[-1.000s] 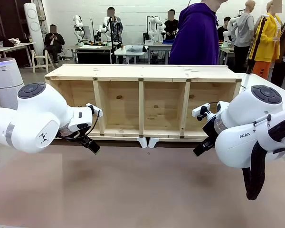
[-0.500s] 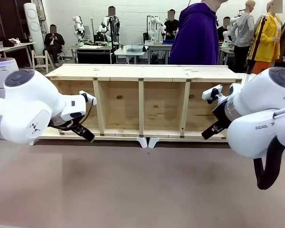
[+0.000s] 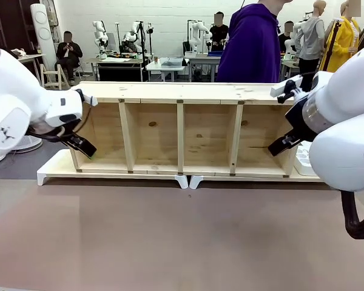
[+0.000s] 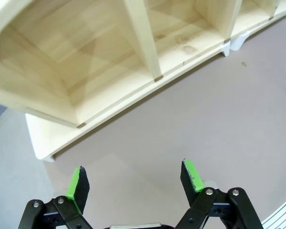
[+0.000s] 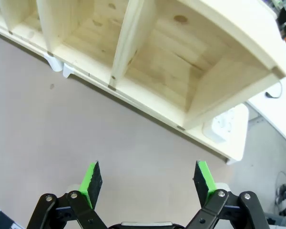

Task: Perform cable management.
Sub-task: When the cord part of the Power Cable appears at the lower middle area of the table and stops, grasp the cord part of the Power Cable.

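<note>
1. Left gripper (image 3: pixel 85 148): I read it as spread wide, with nothing between the green pads (image 4: pixel 77 183). It points down and inward at the left end bay of the shelf (image 3: pixel 182 91).
2. Right gripper (image 3: pixel 279 145): also spread wide and empty. It points down and inward in front of the right end bay.
3. Both arms are held high at the outer ends of the shelf, wrists tilted so each wrist view looks down on the bare table (image 3: pixel 182 242) just in front of the shelf's lower edge.
4. Cable: I cannot place it with confidence. The one candidate is a thin dark line (image 5: pixel 276 93) on the white surface past the shelf's right end, beyond the power strip (image 5: pixel 222 126). It is too small to confirm.
5. Governing relation: if that line is the cable, it lies outward of the right gripper, behind the shelf end and well apart from the pads. The right arm is nearer. I cannot tell its long axis.
6. Judgement: locate the cable before committing either arm.
</note>
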{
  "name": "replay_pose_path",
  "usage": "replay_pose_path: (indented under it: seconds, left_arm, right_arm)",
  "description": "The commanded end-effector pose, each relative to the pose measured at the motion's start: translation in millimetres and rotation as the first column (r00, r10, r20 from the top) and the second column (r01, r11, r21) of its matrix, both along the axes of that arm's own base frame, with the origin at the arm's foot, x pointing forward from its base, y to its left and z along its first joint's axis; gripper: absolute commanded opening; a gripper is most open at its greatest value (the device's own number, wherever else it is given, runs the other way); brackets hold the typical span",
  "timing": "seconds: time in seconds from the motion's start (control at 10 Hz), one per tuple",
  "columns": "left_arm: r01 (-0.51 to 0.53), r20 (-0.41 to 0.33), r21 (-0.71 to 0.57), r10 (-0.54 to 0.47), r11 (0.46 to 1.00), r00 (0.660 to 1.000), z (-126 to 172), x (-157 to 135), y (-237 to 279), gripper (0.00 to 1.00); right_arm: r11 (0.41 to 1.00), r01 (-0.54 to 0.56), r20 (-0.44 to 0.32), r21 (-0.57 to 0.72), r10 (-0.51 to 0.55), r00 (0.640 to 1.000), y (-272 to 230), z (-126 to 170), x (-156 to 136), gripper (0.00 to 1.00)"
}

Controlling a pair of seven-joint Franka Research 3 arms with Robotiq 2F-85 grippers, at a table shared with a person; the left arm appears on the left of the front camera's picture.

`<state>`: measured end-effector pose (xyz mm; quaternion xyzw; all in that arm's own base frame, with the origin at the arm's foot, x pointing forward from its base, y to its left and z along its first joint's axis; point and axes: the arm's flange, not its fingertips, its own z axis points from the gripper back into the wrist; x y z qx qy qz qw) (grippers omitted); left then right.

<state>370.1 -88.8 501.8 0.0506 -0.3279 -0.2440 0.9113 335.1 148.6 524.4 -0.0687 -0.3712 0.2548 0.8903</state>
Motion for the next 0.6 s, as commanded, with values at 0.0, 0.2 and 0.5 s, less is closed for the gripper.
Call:
replay_pose_path:
  seconds: [0.0,0.2,0.5]
  left_arm:
    - [-0.032,0.057,-0.004,0.032,0.999,0.998,-46.5,-106.9,31.6,1.0]
    - [-0.055,0.111,-0.03,0.058,0.998,0.992,-46.0,-135.0,44.3,1.0]
    - [-0.069,0.174,-0.048,0.076,0.996,0.982,-46.0,-162.1,62.5,1.0]
  right_arm:
    - [0.997,0.07,0.05,-0.009,-0.07,0.996,-38.9,-56.4,-103.2,1.0]
    - [0.992,0.122,0.072,0.011,-0.123,0.99,-49.5,-53.5,-123.3,1.0]
    - [0.98,0.191,0.076,0.06,-0.195,0.978,-68.6,-57.6,-143.1,1.0]
